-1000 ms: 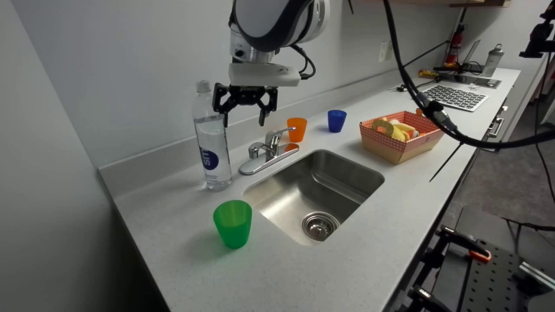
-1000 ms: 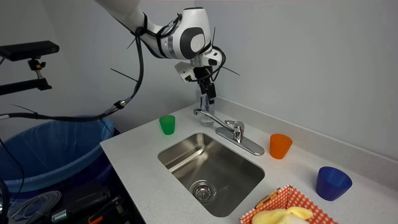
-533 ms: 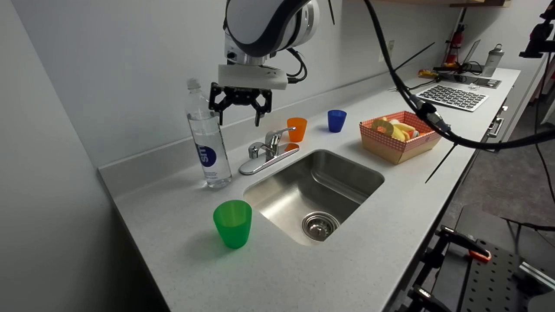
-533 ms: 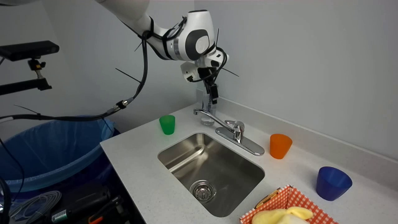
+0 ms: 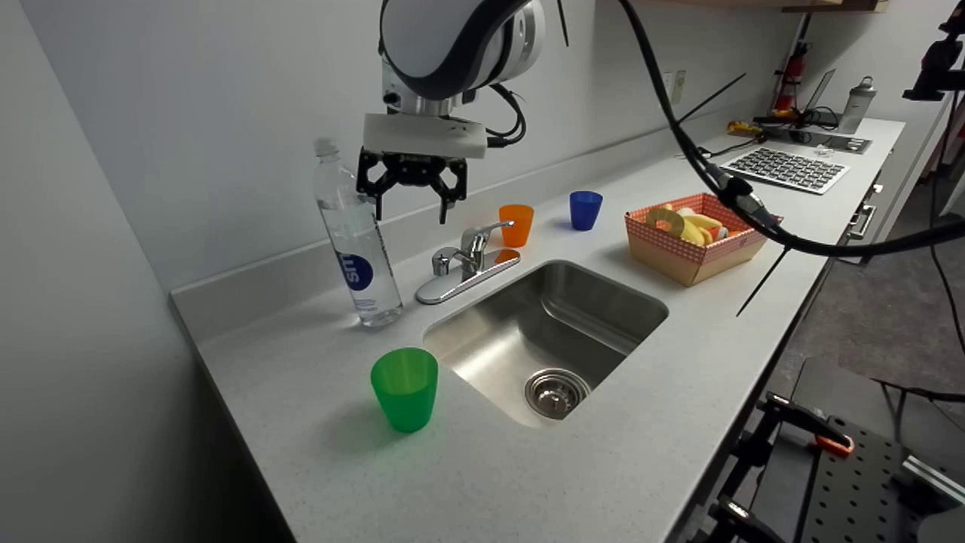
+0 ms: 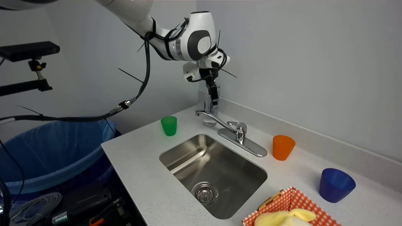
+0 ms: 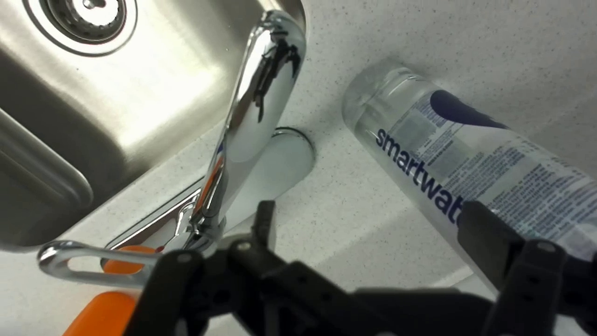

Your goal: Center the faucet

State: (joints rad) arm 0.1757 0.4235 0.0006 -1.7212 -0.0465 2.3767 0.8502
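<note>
Reaches in from above with the white arm (image 6: 171, 47), slanting down from the top left of an exterior view, then bending at the rounded joint to drop almost straight down. Carries black cables (image 6: 148, 56) strapped along the same stretch. Points the claw (image 5: 411, 213) down at the counter (image 5: 467, 483), near the back wall (image 6: 314, 62). Spreads the fingers (image 7: 489, 242) wide apart (one right beside the water bottle (image 5: 362, 264), though impossible to tell whether touching), with the other on the side of the faucet (image 6: 240, 133). Shows the bottle tilted away from the claw in an exterior view. Has the faucet on the counter between the sink (image 6: 232, 175) and that wall, with its base plate (image 6: 257, 149) along the sink's back edge and its spout (image 6: 216, 118) angled toward the bottle, ending well apart from the drain (image 6: 205, 193). Includes also a green cup (image 5: 405, 388) on the bottle's side of the sink and an orange cup (image 5: 516, 226) near the base plate's far end.
</note>
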